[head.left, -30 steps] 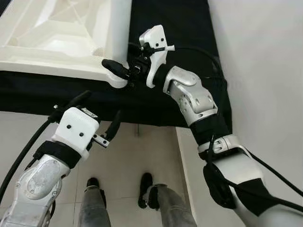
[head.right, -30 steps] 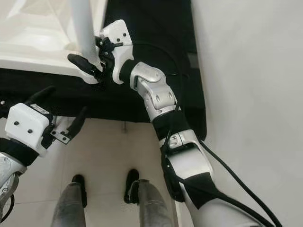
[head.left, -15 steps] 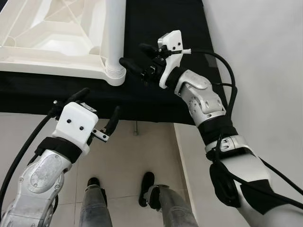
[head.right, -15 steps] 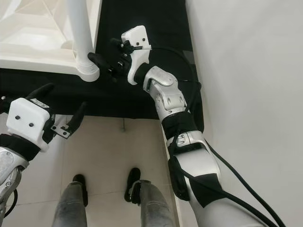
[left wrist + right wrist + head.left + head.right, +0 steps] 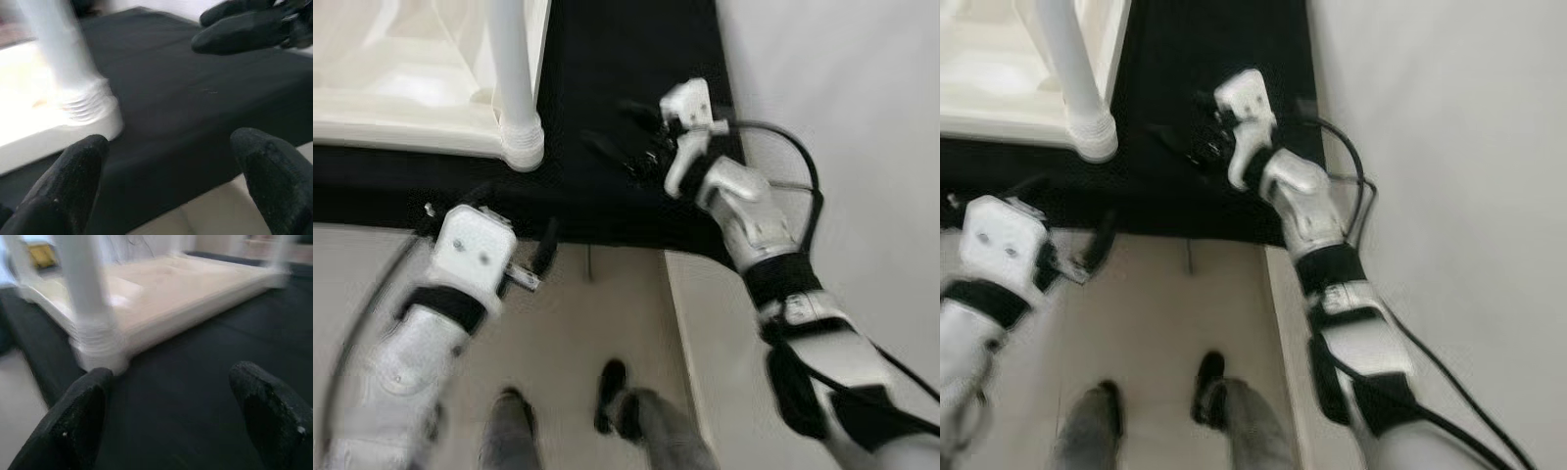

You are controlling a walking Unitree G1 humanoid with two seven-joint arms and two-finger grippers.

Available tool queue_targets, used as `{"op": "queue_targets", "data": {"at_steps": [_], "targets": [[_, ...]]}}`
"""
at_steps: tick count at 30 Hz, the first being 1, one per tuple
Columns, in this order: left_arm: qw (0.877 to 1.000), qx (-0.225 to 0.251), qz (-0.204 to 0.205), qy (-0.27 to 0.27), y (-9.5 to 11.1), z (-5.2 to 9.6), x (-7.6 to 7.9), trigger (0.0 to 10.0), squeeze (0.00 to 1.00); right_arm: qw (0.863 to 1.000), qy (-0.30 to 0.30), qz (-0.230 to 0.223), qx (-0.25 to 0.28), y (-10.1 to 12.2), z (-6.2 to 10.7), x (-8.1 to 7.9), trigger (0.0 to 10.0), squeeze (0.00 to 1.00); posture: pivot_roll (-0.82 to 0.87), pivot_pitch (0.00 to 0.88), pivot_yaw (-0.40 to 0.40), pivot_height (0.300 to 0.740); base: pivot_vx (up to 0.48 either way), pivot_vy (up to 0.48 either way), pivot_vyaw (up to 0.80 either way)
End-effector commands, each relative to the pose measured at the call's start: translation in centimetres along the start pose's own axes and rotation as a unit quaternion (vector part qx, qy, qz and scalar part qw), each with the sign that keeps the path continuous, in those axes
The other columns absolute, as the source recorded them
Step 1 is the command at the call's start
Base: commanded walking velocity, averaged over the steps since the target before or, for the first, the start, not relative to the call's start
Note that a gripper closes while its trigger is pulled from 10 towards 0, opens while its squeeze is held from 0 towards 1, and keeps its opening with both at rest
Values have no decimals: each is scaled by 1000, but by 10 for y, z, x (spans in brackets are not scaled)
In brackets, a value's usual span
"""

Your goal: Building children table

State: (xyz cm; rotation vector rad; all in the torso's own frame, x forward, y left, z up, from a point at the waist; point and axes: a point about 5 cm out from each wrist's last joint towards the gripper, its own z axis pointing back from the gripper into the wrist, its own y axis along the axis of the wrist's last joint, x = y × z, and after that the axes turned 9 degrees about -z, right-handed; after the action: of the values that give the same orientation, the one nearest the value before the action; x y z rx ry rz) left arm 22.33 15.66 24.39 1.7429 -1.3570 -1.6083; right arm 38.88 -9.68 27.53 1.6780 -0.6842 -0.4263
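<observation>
A white children's table top [image 5: 401, 98] lies upside down on a black cloth-covered surface [image 5: 607, 69]. One white leg [image 5: 512, 59] stands upright in its near corner socket [image 5: 522, 149]. My right gripper [image 5: 625, 132] hovers open over the black cloth, a short way right of that socket and apart from it. In the right wrist view the leg [image 5: 84, 298] and the underside of the top [image 5: 171, 279] lie ahead beyond its fingertips [image 5: 73, 426]. My left gripper [image 5: 514, 213] is open at the surface's near edge, below the socket, holding nothing. Its wrist view shows the leg [image 5: 61, 63].
A pale wall [image 5: 842, 88] runs close along the right side, next to my right arm. Tiled floor [image 5: 597, 313] lies below the near edge of the black surface. My own feet [image 5: 609, 384] stand there. The eye views are blurred.
My right gripper has let go of the leg's base and pulled back to the right over the black cloth. The whole picture has shifted and blurred, so the camera moved. The left gripper has moved a little to the right.
</observation>
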Motion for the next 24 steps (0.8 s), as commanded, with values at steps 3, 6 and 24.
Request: {"op": "queue_targets", "data": {"at_steps": [3, 6, 24], "targets": [[1000, -9, 19, -10, -4, 2, 9, 10000, 0, 1000, -12, 1, -11, -7, 16, 6, 10000, 0, 122, 345, -174, 740, 0, 0, 0], [999, -15, 42, -7, -6, -1, 11, 10000, 0, 1000, -23, -1, -18, -13, 28, 7, 10000, 0, 111, 336, -170, 740, 0, 0, 0], [992, -72, 101, -33, -42, -5, 33, 10000, 0, 991, -79, -97, -55, -81, 77, -48, 10000, 0, 84, 261, -128, 740, 160, 0, 0]]}}
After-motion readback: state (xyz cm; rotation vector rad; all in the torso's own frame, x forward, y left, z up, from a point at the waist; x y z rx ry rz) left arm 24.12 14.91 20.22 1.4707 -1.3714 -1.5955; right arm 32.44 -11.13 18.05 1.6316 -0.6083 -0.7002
